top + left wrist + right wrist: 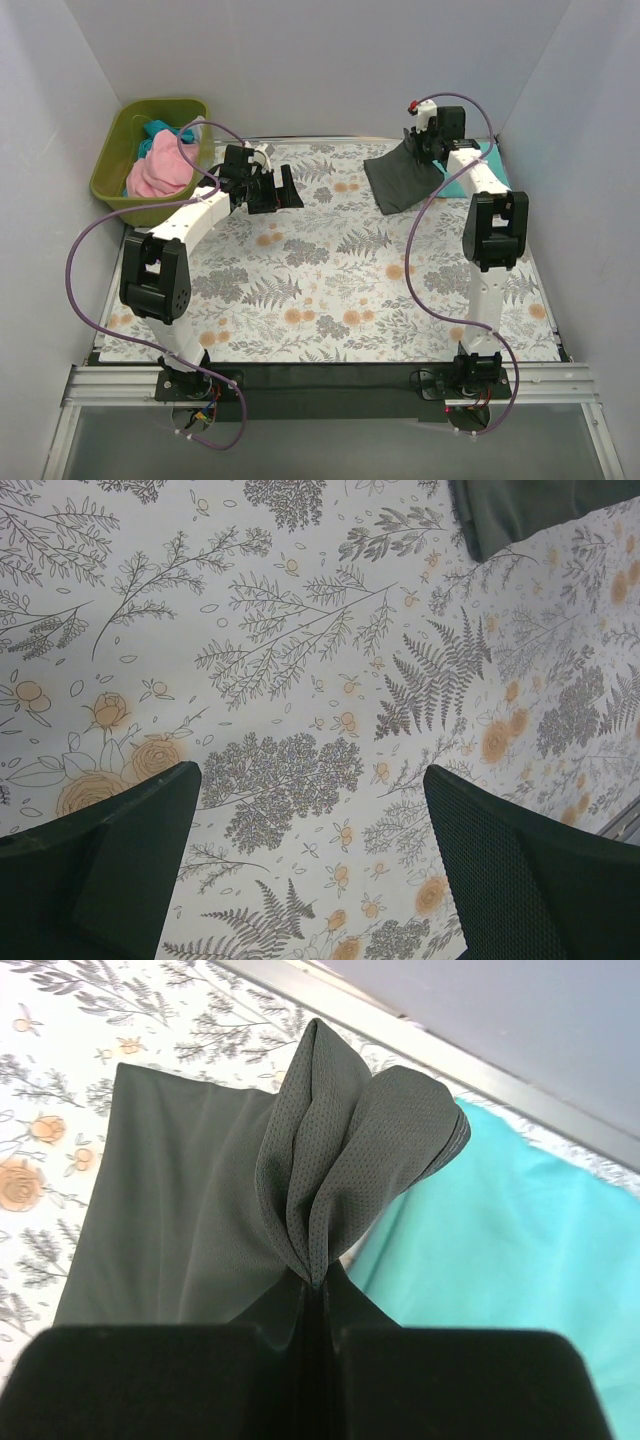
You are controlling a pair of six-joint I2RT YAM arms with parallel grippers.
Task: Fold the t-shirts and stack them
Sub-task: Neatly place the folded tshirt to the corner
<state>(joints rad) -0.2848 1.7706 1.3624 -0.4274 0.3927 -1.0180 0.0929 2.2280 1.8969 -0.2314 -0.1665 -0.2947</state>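
T-shirts (160, 165) filled the olive-green bin (108, 175), which stood just off the far left corner of the floral cloth (330, 290). On top was a pink t-shirt (162, 172), crumpled into a soft heap that took up most of the bin. A teal t-shirt (160, 130) showed behind it, toward the bin's far wall, bunched up and partly buried. I could not tell whether more lay underneath.

At the far right corner of the floral cloth, the charcoal t-shirt (180, 1200) was partly raised. The right gripper (315, 1290) had its jaws clenched on a gathered pinch of the fabric, which puffed out beyond the fingers in two rounded folds with a fine mesh weave. From that pinch the charcoal t-shirt sloped down to a smooth, flat panel with straight edges lying on the floral cloth.

Beside and partly under it, tighter into the same far right corner, lay the teal-green t-shirt (520, 1260), flat and smooth, with the charcoal fabric overlapping its left edge.

The left gripper (310, 772) hung above the far left part of the floral cloth, on the bin's side, its jaws released and spread wide, with only the printed ferns and orange flowers showing between the fingers.
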